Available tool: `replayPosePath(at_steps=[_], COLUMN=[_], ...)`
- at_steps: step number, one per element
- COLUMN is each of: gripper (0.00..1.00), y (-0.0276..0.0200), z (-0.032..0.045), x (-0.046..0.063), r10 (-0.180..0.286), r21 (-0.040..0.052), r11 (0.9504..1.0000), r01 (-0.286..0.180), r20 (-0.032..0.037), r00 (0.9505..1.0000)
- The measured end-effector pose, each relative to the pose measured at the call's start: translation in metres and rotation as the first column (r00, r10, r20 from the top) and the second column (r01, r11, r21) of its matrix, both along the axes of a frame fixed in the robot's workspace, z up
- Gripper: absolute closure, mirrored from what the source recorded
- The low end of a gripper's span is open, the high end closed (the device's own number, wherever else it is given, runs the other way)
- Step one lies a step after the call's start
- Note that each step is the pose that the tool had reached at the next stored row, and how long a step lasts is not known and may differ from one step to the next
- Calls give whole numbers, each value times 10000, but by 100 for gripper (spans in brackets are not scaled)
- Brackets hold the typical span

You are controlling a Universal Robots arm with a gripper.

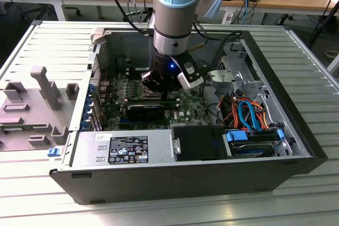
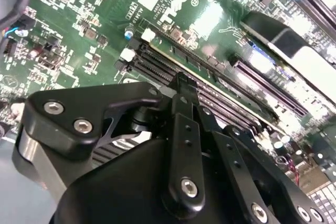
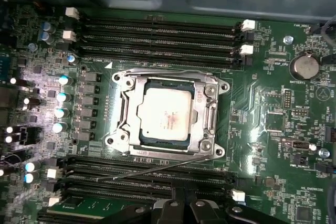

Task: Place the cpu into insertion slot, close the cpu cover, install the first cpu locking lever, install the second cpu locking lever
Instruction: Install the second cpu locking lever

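The cpu (image 3: 165, 114), a silver-grey square, lies flat in the insertion slot (image 3: 119, 139) on the green board. The cpu cover (image 3: 209, 109) is folded down over it, and the chip shows through its window. One thin wire locking lever (image 3: 152, 169) stands off at a slant along one side of the socket, over the memory slots. Another wire lever (image 3: 163, 71) runs along the opposite side, close to the frame. My gripper (image 3: 182, 206) is beside the slanted lever, a little apart from the socket, with its fingers together and nothing between them. It hangs inside the case (image 1: 159, 89).
Long black memory slots (image 3: 157, 30) flank the socket on both sides. A row of capacitors (image 3: 62, 97) and a coin battery (image 3: 303, 66) stand nearby. In the exterior view a black card (image 1: 145, 110), cables (image 1: 249, 115) and the case walls (image 1: 90, 93) crowd the arm.
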State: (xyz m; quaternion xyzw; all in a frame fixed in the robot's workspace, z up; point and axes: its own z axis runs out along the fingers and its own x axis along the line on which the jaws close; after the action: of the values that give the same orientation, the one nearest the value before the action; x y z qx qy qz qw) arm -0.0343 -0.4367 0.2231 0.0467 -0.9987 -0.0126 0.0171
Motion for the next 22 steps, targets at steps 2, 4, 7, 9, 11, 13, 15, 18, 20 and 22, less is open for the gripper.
replayPosePath(at_steps=[2,4,7,9,11,13,15,18,20,22], gripper=[89,89,89,89,89,89,89,89,89,89], y=[10,48,93,94,104,106,107,106,106,106], z=[10,10,9,-2,-36,-54,-66,-85,-101,-114], x=[4,11,18,17,17,6,-86,-189,-232,-272], r10=[3,1,2,2,2,3,3,2,2,3], r21=[3,4,9,33,110,123,127,125,125,126], r11=[10000,10000,10000,10000,9999,9999,9999,9999,9999,9999], r01=[-3,-1,-2,-2,-1,-2,-3,-2,-1,-2], r20=[1,-5,-18,-33,-54,-57,-56,-57,-56,-56], r00=[10000,10000,10000,10000,10000,10000,10000,10000,10000,10000])
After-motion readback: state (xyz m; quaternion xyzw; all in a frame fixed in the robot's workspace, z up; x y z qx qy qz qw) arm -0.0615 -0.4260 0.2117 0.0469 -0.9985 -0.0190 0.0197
